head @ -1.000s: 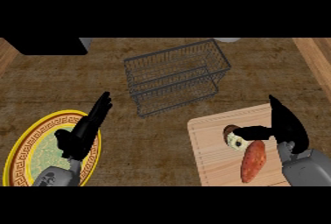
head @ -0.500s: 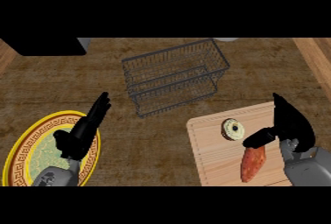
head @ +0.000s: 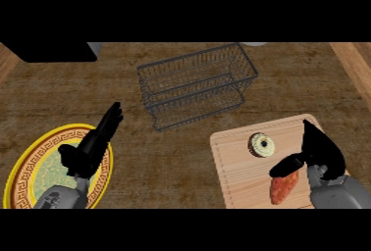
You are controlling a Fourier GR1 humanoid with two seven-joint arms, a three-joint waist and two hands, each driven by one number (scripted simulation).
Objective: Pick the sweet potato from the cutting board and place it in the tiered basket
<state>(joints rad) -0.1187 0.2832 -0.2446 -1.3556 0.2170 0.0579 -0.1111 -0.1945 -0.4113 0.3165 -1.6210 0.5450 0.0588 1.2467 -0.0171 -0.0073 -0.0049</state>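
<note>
I am seeing the right hand (head: 319, 149) poised with straight fingers and thumb spread apart, holding nothing, its thumb just at the upper end of the sweet potato (head: 280, 185), which is lying on the cutting board (head: 235, 169) beside the palm; the grasp, lift and drop are, I judge, all yet to do. Just beyond the thumb a small doughnut (head: 261, 145) is crowding the approach, while ahead and to the left the tiered basket (head: 197, 91) is standing well apart across bare counter. The left hand (head: 91, 147) is resting open over a plate (head: 25, 166).
</note>
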